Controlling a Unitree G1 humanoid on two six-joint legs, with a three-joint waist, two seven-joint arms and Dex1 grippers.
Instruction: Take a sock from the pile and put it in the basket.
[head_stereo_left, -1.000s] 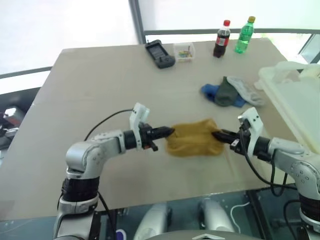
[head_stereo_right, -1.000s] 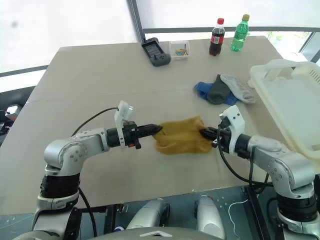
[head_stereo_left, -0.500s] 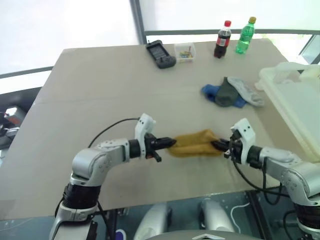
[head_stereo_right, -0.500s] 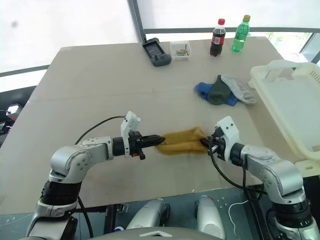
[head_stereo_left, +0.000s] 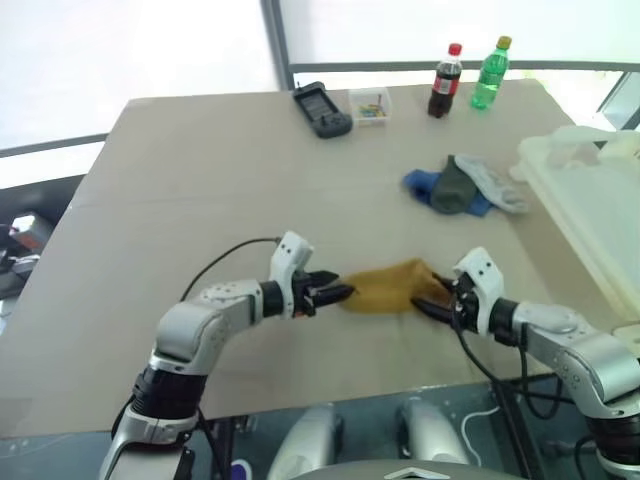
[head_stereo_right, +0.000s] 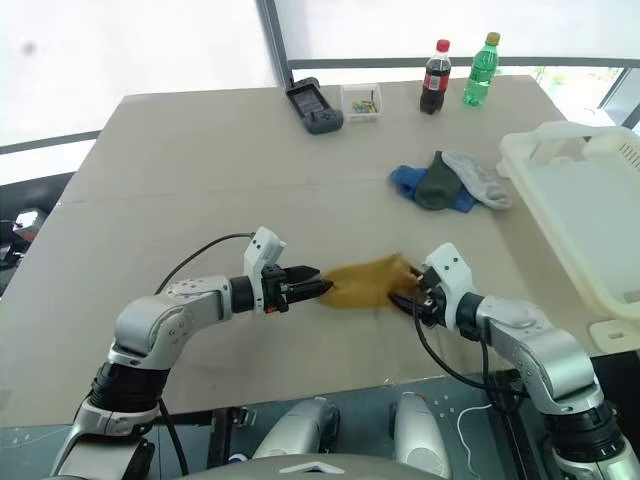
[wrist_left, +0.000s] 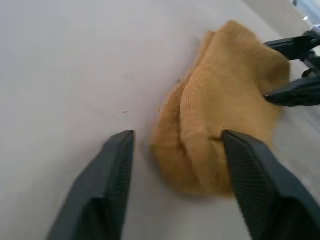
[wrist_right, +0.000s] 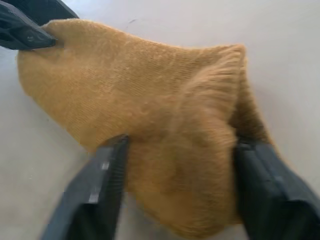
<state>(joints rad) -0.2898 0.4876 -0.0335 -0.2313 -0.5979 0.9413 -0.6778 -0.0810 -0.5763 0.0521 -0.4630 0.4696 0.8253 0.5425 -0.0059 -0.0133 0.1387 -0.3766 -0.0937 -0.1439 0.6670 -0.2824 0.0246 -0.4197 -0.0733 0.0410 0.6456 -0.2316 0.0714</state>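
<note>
Beige, matte surface (head_stereo_left: 200, 180) beneath a bright window wall. Near the front edge, a mustard-yellow knitted ankle sock (head_stereo_left: 388, 287) lies crumpled between the two grippers. Left gripper (head_stereo_left: 338, 294), jaws spread: in the left wrist view one finger (wrist_left: 250, 170) touches the sock's near end, the other finger stands clear on the bare surface, so the sock lies partly between them and is not pinched. Right gripper (head_stereo_left: 432, 300), jaws likewise spread: in the right wrist view the cuff end of the sock bulges between the two fingers (wrist_right: 105, 185), which flank it; contact on either side is hard to judge.

Farther back and to the right, a loose pile of blue, dark grey-green and light grey ankle socks (head_stereo_left: 462, 186) rests well apart from the yellow one. A large translucent whitish plastic basket with a thick rim (head_stereo_left: 575, 190) stands at the right edge, cut off by the frame.

Along the far edge stand a dark handset-like device (head_stereo_left: 320, 108), a small clear box of coloured bits (head_stereo_left: 370, 104), a red-capped dark cola bottle (head_stereo_left: 443, 80) and a green plastic bottle (head_stereo_left: 489, 72); the box's contents are too small to identify.
</note>
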